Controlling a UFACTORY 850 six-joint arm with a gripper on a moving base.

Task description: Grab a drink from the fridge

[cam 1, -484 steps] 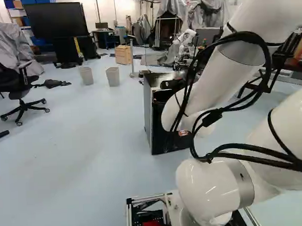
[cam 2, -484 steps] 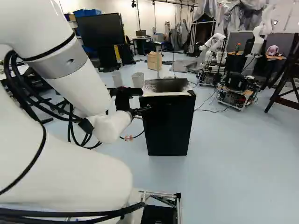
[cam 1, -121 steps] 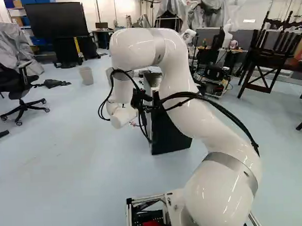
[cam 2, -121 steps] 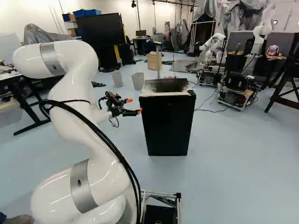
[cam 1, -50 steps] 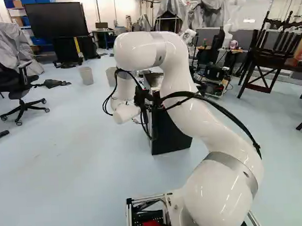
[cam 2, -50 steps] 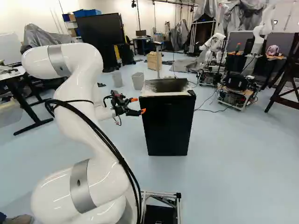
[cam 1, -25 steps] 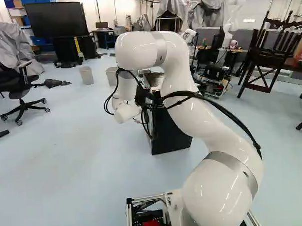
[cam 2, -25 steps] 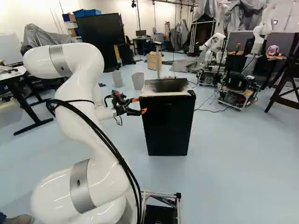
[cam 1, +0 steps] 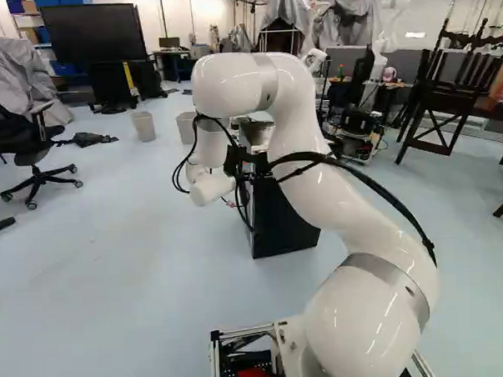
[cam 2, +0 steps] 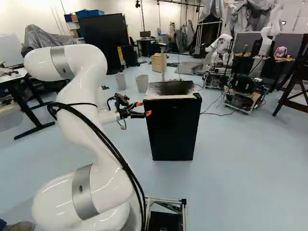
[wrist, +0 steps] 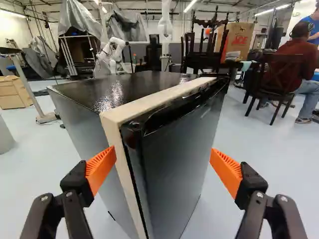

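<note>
Released and spread wide are the jaws of your gripper (cam 2: 144, 109); its 2 orange pads (wrist: 101, 168) stand well apart, with nothing gripped. You can find the fridge (cam 2: 173, 127) near the middle of the right base view, upright on the floor, and partly behind your arm (cam 1: 300, 145) in the left base view. Ahead of the gripper, the wrist view shows you the front corner of this fridge, with the pale strip (wrist: 119, 132) beside the dark door (wrist: 174, 159), which is closed. Whether 1 of the pads touches the fridge, you cannot tell. Behind the fridge, you see 2 grey bins (cam 2: 142, 83) and the wooden cabinet (cam 2: 159, 63).
</note>
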